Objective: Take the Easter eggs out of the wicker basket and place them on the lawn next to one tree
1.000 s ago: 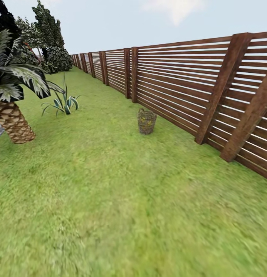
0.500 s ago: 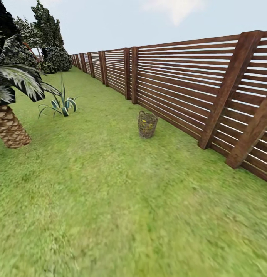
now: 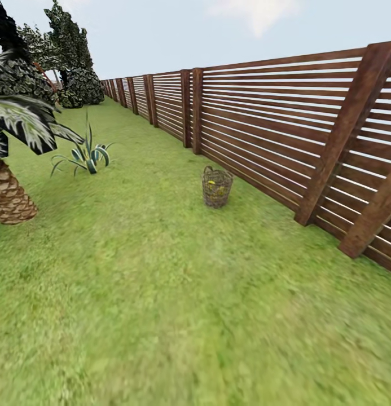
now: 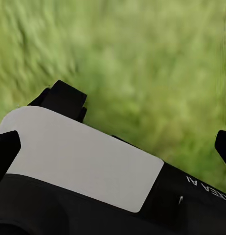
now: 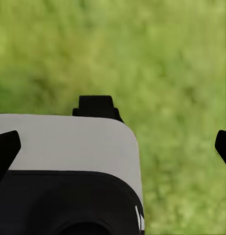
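The wicker basket (image 3: 216,187) stands upright on the lawn (image 3: 161,293) in the middle distance, close to the wooden fence. Yellow patches of the Easter eggs (image 3: 212,190) show through its weave; I cannot count them from here. Far off at the back left rises a tree (image 3: 70,39) with dark, light-flecked leaves, its trunk too small to make out. In the left wrist view my left gripper (image 4: 113,147) is open over blurred grass with nothing between its fingertips. My right gripper (image 5: 113,147) is likewise open and empty above grass.
A brown slatted fence (image 3: 263,124) runs along the right side into the distance. A short palm (image 3: 9,192) with a scaly trunk stands at the left edge, a spiky striped plant (image 3: 85,157) behind it. Round dark bushes (image 3: 82,87) sit far back.
The whole view has shifted: the camera has advanced over the grass. The palm has slid toward the left edge and the basket sits a little lower in the picture. Nothing was grasped.
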`<state>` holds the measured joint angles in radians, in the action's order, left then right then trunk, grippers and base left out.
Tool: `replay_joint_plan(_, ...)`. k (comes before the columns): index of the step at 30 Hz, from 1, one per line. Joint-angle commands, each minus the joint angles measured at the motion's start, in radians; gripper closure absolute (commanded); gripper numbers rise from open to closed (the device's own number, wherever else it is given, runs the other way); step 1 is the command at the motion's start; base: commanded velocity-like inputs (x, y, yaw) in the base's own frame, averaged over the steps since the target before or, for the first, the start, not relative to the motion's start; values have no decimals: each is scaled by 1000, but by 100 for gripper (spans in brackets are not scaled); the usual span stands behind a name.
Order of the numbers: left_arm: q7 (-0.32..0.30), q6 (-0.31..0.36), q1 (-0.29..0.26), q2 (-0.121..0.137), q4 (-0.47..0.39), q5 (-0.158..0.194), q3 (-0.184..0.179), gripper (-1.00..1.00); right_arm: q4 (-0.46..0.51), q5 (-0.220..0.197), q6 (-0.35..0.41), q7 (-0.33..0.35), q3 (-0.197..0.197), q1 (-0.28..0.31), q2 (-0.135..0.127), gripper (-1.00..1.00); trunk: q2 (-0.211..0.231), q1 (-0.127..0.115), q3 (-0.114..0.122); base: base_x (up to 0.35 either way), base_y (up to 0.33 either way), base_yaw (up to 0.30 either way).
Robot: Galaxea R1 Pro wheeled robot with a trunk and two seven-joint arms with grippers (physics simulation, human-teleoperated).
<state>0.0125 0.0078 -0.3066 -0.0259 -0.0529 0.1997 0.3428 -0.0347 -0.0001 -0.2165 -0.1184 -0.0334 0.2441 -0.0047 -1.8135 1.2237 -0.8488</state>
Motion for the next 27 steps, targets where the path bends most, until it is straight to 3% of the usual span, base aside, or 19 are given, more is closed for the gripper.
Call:
replay_joint_plan(1, 1, 1, 0, 0, -1, 10, -2, -100, -4, 0, -6, -3, -4, 2, 0, -100, 0, 1, -1, 337, 0, 0)
replay_joint_plan(27, 1, 0, 0, 0, -1, 10, -2, -100, -3, 0, -6, -3, -3, 1, -1, -100, 0, 1, -1, 337, 33, 0)
